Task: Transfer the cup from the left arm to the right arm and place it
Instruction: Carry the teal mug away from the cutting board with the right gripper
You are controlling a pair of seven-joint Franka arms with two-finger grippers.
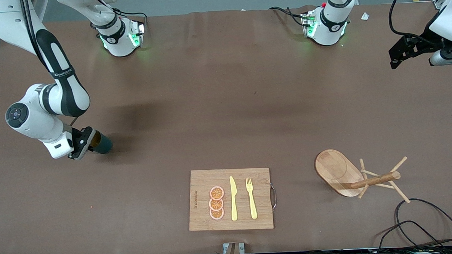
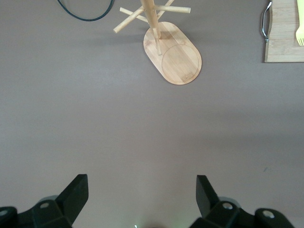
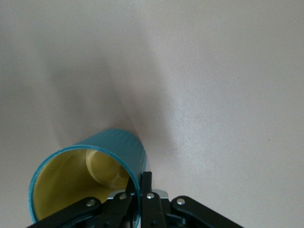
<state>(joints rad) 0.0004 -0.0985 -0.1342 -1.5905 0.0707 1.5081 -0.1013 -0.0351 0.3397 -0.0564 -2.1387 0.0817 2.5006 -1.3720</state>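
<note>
The teal-green cup with a tan inside is held upright low over the table near the right arm's end; I cannot tell whether it touches the table. My right gripper is shut on its rim, one finger inside and one outside. The right wrist view shows the cup pinched at the rim by the gripper. My left gripper is open and empty, raised over the left arm's end of the table. In the left wrist view its gripper has bare table between the fingers.
A wooden peg rack on an oval base stands toward the left arm's end, also in the left wrist view. A cutting board with orange slices, knife and fork lies near the front edge. A black cable loops nearby.
</note>
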